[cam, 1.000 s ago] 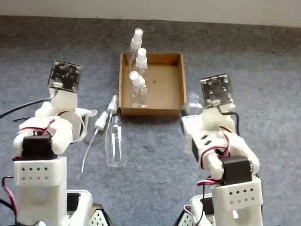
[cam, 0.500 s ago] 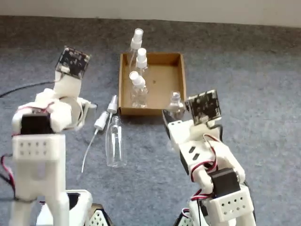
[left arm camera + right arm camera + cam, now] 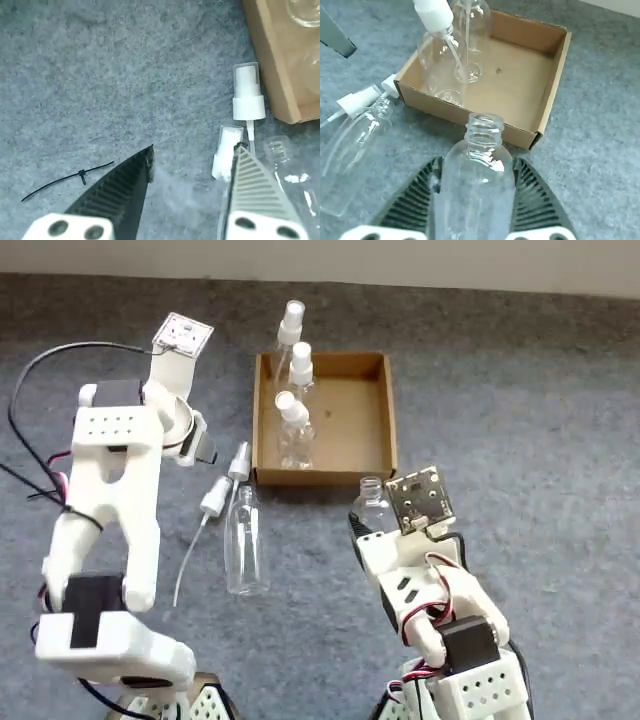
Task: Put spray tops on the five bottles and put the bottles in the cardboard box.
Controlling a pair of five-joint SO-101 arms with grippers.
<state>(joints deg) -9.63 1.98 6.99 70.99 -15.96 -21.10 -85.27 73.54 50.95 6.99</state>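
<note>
The cardboard box (image 3: 345, 420) holds three clear bottles with white spray tops (image 3: 293, 420) along its left side. My right gripper (image 3: 368, 518) is shut on an upright, uncapped clear bottle (image 3: 477, 185) just in front of the box's near wall (image 3: 470, 117). Another uncapped bottle (image 3: 243, 540) lies on the carpet left of the box, with two loose spray tops (image 3: 247, 97) (image 3: 223, 150) by its neck. My left gripper (image 3: 195, 150) hangs open above the carpet, one fingertip close beside the nearer spray top, nothing held.
Grey carpet (image 3: 520, 390) covers the table. A black cable tie (image 3: 70, 179) lies on it near the left gripper. The right half of the box floor (image 3: 520, 85) is bare. Open carpet lies right of the box.
The left arm has lowered and stretched forward, bringing its gripper to the left of the loose spray tops. The right arm has carried its bottle left and then nearer, to the box's near wall.
</note>
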